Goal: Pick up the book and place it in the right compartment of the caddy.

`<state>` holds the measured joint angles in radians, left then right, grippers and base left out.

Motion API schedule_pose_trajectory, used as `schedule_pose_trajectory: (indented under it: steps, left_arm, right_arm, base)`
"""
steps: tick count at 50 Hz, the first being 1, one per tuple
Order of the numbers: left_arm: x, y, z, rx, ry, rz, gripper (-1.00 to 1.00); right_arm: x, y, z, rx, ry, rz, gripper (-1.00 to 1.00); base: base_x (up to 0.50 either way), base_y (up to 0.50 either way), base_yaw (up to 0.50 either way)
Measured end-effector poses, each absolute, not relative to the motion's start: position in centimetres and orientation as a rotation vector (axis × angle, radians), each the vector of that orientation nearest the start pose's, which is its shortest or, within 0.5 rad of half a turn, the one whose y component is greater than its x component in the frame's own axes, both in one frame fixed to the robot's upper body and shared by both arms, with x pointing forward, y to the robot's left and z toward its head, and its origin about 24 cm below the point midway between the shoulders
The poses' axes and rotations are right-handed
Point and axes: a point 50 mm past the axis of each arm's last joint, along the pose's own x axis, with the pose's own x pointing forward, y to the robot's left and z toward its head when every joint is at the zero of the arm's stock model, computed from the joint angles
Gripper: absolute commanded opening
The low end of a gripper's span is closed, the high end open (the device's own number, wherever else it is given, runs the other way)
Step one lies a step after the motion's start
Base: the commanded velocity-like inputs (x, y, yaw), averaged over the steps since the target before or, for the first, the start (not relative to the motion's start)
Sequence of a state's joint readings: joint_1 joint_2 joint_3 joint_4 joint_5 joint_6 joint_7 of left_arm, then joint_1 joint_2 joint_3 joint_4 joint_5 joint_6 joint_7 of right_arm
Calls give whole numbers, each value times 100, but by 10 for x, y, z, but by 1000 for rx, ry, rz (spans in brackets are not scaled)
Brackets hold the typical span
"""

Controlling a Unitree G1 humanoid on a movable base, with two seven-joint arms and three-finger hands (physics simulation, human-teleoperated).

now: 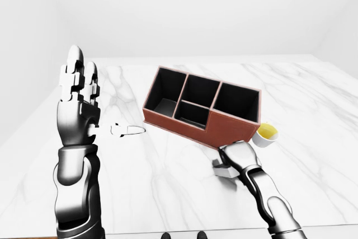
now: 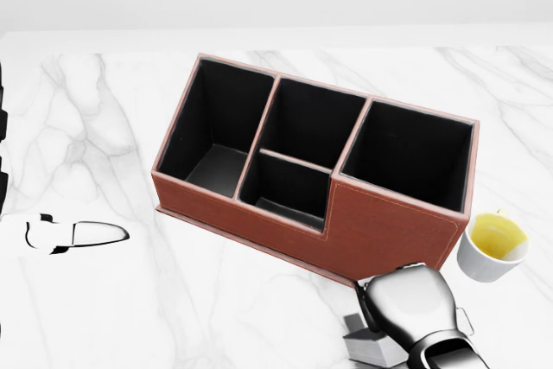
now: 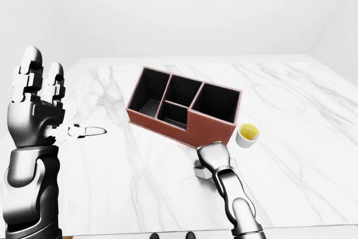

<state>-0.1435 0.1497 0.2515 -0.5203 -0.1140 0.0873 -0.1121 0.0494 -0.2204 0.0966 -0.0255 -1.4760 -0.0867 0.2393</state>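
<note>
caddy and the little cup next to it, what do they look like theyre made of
The caddy looks like reddish-brown leather or faux leather: matte outer walls with a pale stitch line near the edges, and a black, dull lining inside. The cup looks like glazed ceramic or plastic: smooth white outside, yellow inside. Being a simulator render, neither can be confirmed.

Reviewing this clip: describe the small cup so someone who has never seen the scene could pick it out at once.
Find the brown caddy with black compartments on the white marble table. Just off its right end in the head view stands the cup, almost touching the caddy wall. It is the only round thing there, white outside with a yellow inside.
</note>
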Motion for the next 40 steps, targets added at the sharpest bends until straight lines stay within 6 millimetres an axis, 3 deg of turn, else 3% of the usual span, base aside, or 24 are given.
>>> schedule_pose_trajectory:
  steps: [23, 30, 40]
  left_arm:
    - [236, 201, 195, 97, -603, 36, 100]
    - [236, 201, 195, 99, -601, 33, 100]
    - [237, 201, 194, 102, -596, 33, 100]
  right_arm:
    - [221, -156, 31, -1615, 112, 391, -100]
    - [217, -145, 54, -1493, 89, 428, -100]
    - [215, -127, 103, -1345, -56, 488, -100]
  base:
    - [0, 0, 0]
    - [0, 0, 0]
    - [0, 0, 0]
